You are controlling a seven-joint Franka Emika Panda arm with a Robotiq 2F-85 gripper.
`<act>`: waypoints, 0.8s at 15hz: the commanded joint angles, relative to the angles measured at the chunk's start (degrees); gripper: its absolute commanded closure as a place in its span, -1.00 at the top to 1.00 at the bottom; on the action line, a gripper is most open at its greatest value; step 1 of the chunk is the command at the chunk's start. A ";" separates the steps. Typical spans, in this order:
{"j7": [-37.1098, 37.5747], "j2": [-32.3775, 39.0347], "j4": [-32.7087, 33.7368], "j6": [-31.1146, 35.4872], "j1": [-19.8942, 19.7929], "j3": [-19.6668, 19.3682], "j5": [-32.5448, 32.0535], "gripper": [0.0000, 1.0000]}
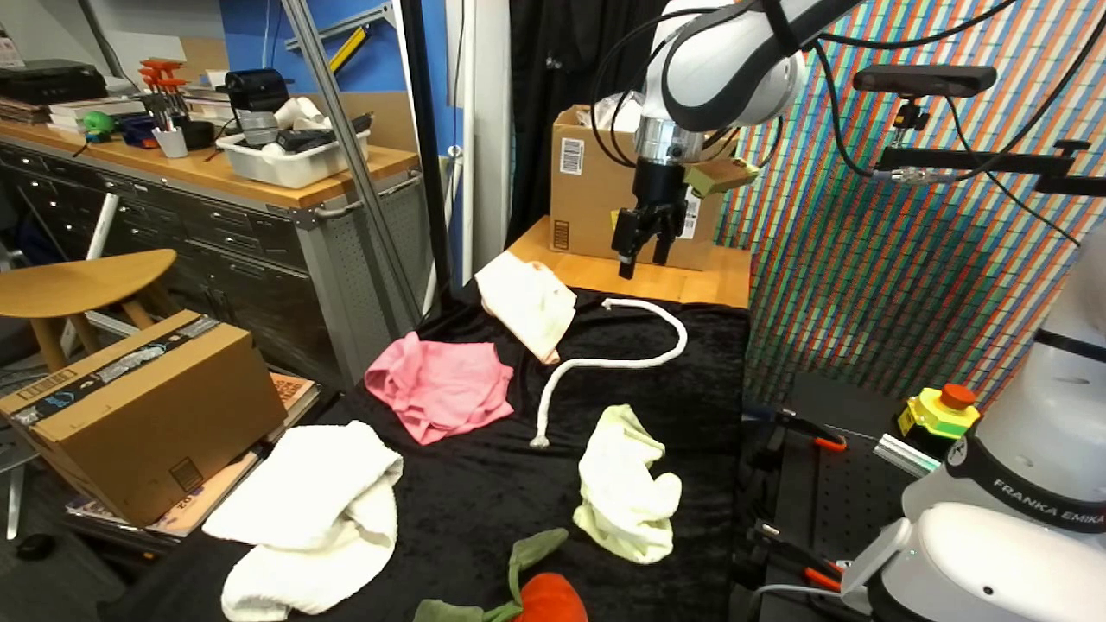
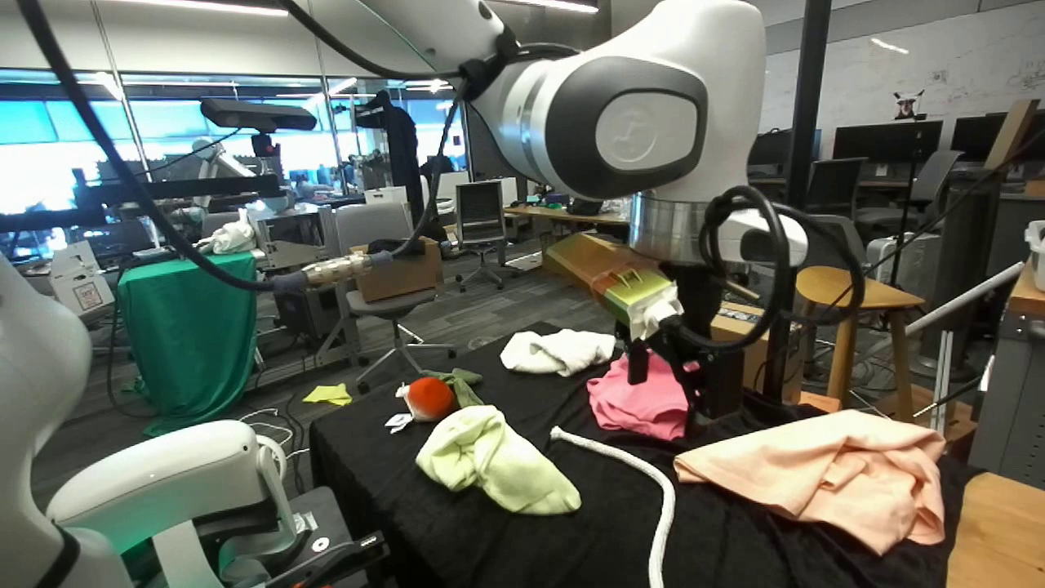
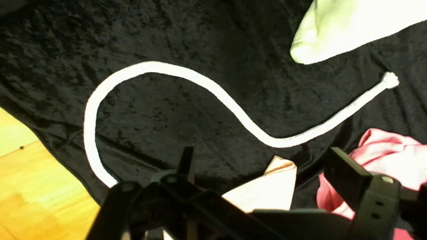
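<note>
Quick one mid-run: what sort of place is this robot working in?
Most likely a robotics lab or workshop, judging by the robot arm, the red-and-yellow emergency-stop button and the metal-drawered workbench.

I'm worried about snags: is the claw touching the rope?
Apart. An exterior view shows the claw hanging clear of the rope, with wood and black cloth visible in the gap between them.
</note>
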 commanded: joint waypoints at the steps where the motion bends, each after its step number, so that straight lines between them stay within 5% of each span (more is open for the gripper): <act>1: 2.99 5.17 2.24 2.71 -2.05 -1.39 3.40 1.00; 12: 5.45 16.46 2.99 10.35 -7.82 -3.38 15.67 1.00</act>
